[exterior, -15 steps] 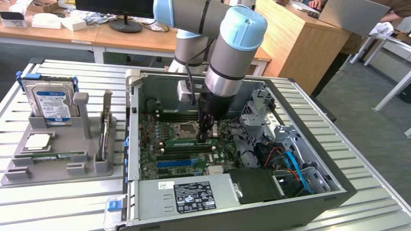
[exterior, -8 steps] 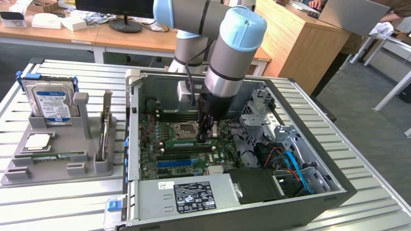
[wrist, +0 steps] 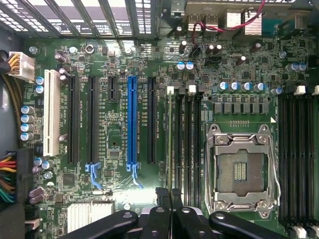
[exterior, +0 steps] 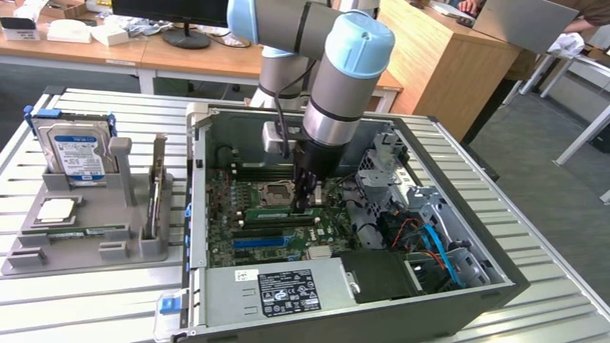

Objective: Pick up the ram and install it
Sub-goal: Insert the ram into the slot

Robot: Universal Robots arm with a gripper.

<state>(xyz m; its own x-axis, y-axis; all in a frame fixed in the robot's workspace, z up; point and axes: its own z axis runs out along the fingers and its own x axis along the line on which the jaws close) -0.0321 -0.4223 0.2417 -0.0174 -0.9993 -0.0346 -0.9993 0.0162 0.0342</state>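
My claw [exterior: 303, 205] pinches the ram [exterior: 271, 214], fingers nearly together, holding it on edge in a slot beside the socket [wrist: 241, 170].

I see the ram [exterior: 278, 213], a long thin green stick, standing on edge on the motherboard [exterior: 228, 207] beside the processor socket [exterior: 278, 191].

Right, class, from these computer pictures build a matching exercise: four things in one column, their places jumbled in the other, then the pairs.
1 ram stick
2 hard drive
3 gripper
4 blue slot

A upright in the grey holder outside the case
B on the motherboard, beside the processor socket
C empty, between long black slots
D down inside the case, over the stick's end

Pairs: 1-B, 2-A, 3-D, 4-C
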